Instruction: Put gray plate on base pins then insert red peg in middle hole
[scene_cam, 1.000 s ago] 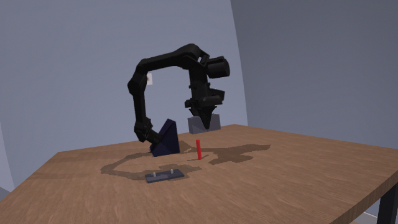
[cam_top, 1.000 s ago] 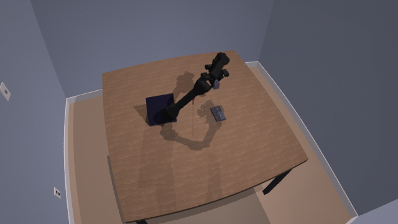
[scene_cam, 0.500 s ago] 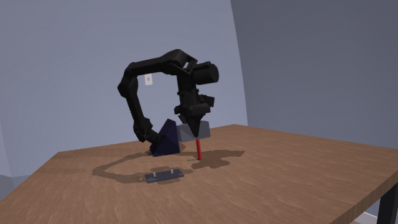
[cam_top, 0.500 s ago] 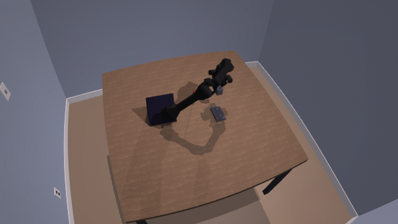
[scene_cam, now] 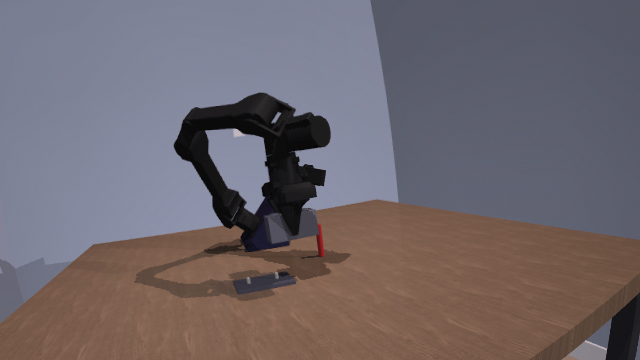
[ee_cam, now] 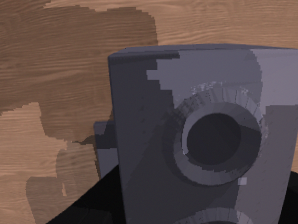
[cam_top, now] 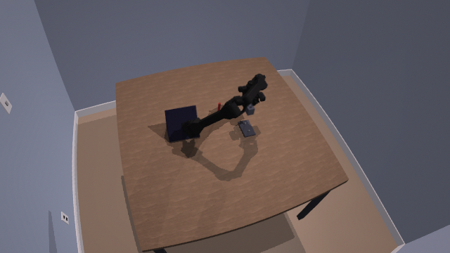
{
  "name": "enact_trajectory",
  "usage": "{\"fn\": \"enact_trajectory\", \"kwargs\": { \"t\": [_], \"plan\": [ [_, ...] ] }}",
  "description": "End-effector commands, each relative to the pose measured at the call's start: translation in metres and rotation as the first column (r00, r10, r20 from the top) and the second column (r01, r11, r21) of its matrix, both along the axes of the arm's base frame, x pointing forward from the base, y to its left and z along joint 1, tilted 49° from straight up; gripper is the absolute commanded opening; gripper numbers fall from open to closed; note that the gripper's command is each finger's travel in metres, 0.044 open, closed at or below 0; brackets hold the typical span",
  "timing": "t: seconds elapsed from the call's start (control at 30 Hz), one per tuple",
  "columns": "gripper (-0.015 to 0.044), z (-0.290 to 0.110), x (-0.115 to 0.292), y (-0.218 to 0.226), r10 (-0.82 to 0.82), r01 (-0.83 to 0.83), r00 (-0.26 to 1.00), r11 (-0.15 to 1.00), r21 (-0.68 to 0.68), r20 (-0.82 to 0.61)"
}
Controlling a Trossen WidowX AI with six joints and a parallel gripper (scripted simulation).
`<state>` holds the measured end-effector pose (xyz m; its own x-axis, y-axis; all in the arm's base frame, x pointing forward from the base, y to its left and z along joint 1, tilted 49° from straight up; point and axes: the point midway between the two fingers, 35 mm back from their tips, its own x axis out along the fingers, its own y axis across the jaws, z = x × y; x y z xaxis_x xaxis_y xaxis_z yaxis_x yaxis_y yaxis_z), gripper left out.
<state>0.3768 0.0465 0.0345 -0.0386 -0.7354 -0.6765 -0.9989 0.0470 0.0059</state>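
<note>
My gripper [cam_top: 251, 105] [scene_cam: 295, 220] is shut on the gray plate [cam_top: 250, 110] [scene_cam: 276, 229] [ee_cam: 143, 143] and holds it in the air, on edge rather than flat. The plate fills the wrist view, with its round holes [ee_cam: 213, 137] facing the camera. The dark base [cam_top: 246, 128] [scene_cam: 265, 283] lies flat on the table, below and a little in front of the plate, with its two pale pins [scene_cam: 248, 280] [scene_cam: 276, 275] bare. The red peg [cam_top: 219, 106] [scene_cam: 320, 241] stands upright on the table beside the held plate, apart from it.
The arm's dark blue mount [cam_top: 181, 123] [scene_cam: 260, 235] stands behind the base. The wooden table [cam_top: 211, 197] [scene_cam: 450, 280] spreads wide around them, with its edges far from the parts. Grey walls enclose the scene.
</note>
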Motion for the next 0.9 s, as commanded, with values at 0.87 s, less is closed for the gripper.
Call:
{"fn": "enact_trajectory", "kwargs": {
  "t": [0.87],
  "plan": [
    [0.0000, 0.027, -0.024, -0.075, -0.013, 0.012, 1.000, 1.000, -0.021, -0.012]
  ]
}}
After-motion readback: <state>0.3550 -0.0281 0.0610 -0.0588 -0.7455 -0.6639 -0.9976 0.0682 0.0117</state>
